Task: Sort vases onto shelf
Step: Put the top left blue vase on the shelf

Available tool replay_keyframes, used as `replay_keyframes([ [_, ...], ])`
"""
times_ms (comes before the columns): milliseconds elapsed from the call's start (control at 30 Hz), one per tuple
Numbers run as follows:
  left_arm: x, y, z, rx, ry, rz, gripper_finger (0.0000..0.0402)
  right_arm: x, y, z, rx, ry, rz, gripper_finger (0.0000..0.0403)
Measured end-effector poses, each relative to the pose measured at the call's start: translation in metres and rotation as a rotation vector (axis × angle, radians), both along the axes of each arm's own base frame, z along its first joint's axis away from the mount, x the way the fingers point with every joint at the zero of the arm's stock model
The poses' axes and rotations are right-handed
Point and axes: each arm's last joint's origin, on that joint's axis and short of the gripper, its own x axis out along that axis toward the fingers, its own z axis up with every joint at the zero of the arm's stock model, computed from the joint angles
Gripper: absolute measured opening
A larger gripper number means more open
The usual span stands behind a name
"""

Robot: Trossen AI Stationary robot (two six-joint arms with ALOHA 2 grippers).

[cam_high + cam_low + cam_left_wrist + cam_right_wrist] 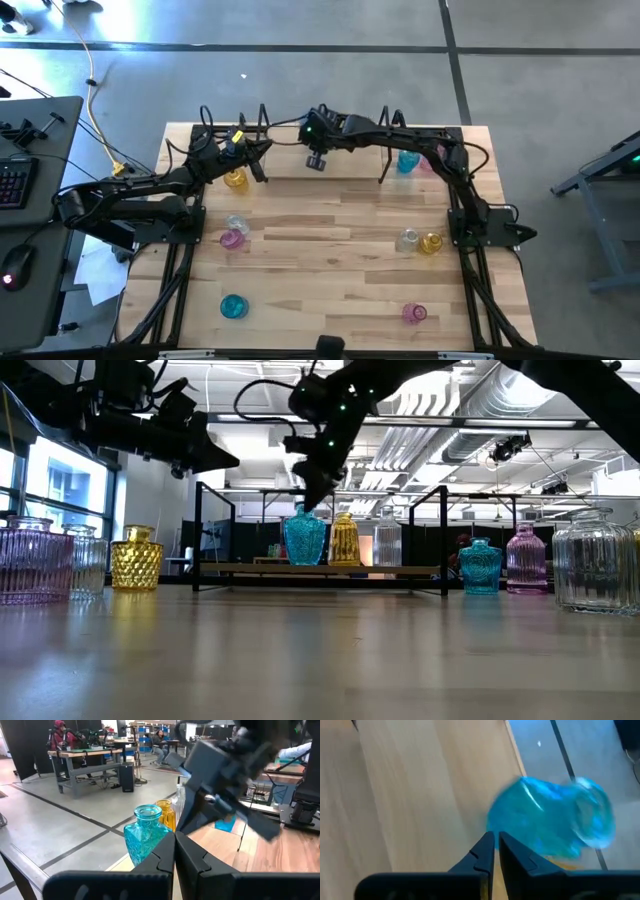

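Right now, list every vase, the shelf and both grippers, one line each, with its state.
Shelf: upright, three vases on it.
Teal vase on shelf: upright, released.
Yellow vase on shelf: upright.
Clear vase on shelf: upright.
Right gripper: shut, empty, above the teal vase.
Left gripper: shut, empty, at the shelf's left end.
Yellow vase by left gripper: upright on table.

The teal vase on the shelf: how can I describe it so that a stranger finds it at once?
Look at the black shelf at the table's far edge. Three vases stand on it in a row; the teal vase is at the left end in the low view, under the right gripper. Its neighbours are yellow and clear.
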Motion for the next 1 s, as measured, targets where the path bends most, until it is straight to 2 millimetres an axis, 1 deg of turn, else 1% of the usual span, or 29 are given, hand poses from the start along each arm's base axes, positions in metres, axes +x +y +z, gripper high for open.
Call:
replay_keyframes([
  [167, 0.0, 0.0, 0.0, 0.001, 0.001, 0.0, 0.0, -0.013, -0.02, 0.001, 0.02, 0.02, -0.084, 0.0002],
  [367, 0.0, 0.0, 0.0, -0.002, -0.001, 0.0, 0.0, -0.021, -0.036, -0.004, 0.039, 0.007, -0.151, 0.0002],
  [733, 0.0, 0.0, 0.0, -0.002, -0.001, 0.0, 0.0, -0.025, -0.048, -0.002, 0.037, -0.026, -0.181, 0.0002],
  [1000, 0.0, 0.0, 0.0, -0.002, -0.001, 0.0, 0.0, -0.023, -0.05, -0.001, 0.052, -0.062, -0.16, 0.0002],
])
